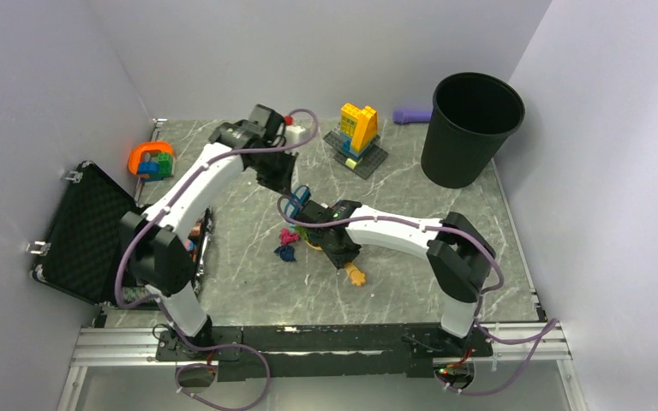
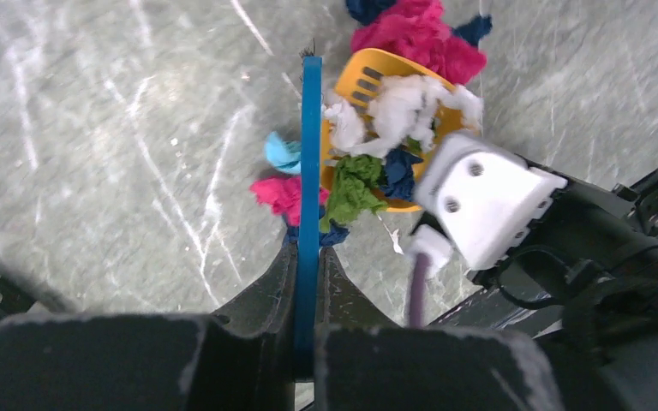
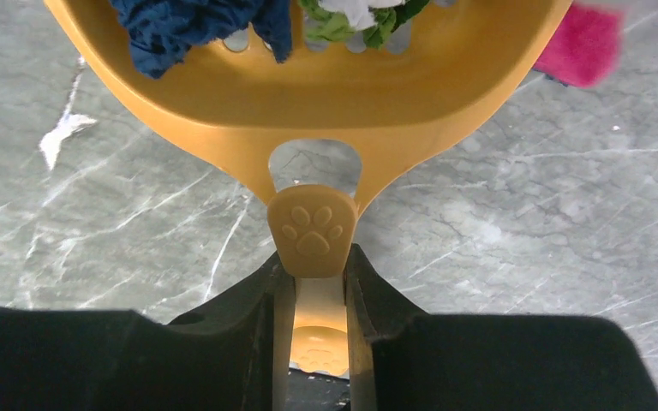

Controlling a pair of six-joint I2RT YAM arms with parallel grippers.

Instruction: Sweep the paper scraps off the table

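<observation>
The left end effector (image 2: 310,261) was closed tight on a thin blue brush (image 2: 310,137), seen edge-on, which ran toward 12 o'clock in the left wrist view. The right end effector (image 3: 313,278) was clamped on the paw-print handle of an orange scoop (image 3: 308,103), its fingers nearly together on the tab.

The paper scraps (image 2: 394,103) lay near the middle of the table (image 2: 94,128). White, green and dark blue wads sat inside the scoop, just at 3 o'clock of the brush. A teal wad and a magenta wad lay on the bare marble at 9 o'clock of it (touching the blue strip or only beside it, I could not tell). More magenta and dark blue wads lay past the scoop's far rim at 12 o'clock.

In the top view a black bin (image 1: 471,128) stood at 2 o'clock from the pile, and an open black case (image 1: 86,227) sat at 9 o'clock, by the table's left edge.
</observation>
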